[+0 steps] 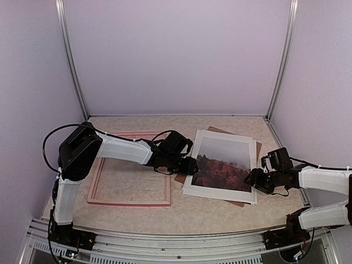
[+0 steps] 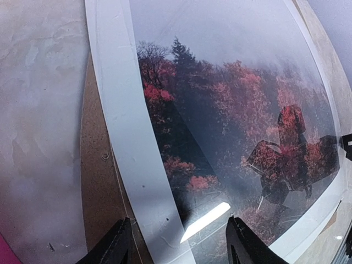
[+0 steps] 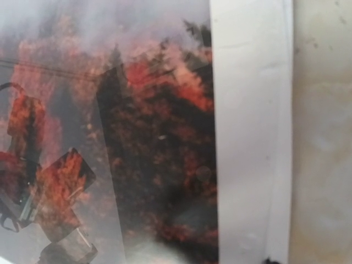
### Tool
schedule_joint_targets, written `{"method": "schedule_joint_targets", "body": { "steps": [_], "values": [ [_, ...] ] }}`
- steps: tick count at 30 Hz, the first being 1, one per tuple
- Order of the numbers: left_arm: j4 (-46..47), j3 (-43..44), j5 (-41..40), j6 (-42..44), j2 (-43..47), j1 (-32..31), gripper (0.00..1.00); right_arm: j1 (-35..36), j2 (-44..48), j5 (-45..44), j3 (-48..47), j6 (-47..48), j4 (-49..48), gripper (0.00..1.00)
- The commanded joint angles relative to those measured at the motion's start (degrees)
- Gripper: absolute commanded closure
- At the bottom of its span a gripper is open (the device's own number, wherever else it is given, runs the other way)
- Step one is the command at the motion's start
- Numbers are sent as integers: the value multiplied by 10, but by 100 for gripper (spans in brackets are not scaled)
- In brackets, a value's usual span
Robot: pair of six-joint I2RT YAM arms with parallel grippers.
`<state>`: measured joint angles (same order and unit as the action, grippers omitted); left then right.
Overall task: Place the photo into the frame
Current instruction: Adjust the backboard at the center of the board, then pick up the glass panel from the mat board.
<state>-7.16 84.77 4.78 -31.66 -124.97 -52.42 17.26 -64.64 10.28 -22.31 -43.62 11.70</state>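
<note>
The photo (image 1: 223, 165) lies face up right of centre, red foliage under grey sky with a white border. It rests on a brown backing board (image 1: 242, 202). The frame (image 1: 129, 184) lies flat to the left, pale wood side up. My left gripper (image 1: 190, 165) is at the photo's left edge. In the left wrist view it (image 2: 179, 245) is open, its fingers (image 2: 118, 245) straddling the white border (image 2: 126, 137) just above it. My right gripper (image 1: 254, 179) is at the photo's right edge. The right wrist view shows the photo (image 3: 154, 137) close up, with the fingers almost out of view.
The backing board (image 2: 99, 181) juts out left of the photo. A second white sheet edge (image 1: 256, 151) shows under the photo's right side. Pale purple walls enclose the table on three sides; a metal rail (image 1: 165, 242) runs along the near edge.
</note>
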Motion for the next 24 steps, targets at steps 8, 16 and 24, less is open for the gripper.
{"method": "schedule_joint_targets", "body": {
  "steps": [8, 16, 24],
  "values": [
    [-51, -54, 1, -27, 47, -3, 40, 9, -11, 11, 14, -9, -21, 34],
    [-41, -75, 41, -41, 48, -5, 42, 10, -15, 14, 16, -7, -27, 35],
    [-13, -95, 97, -62, 49, -5, 44, 17, -13, 12, 19, -15, -34, 35]
  ]
}}
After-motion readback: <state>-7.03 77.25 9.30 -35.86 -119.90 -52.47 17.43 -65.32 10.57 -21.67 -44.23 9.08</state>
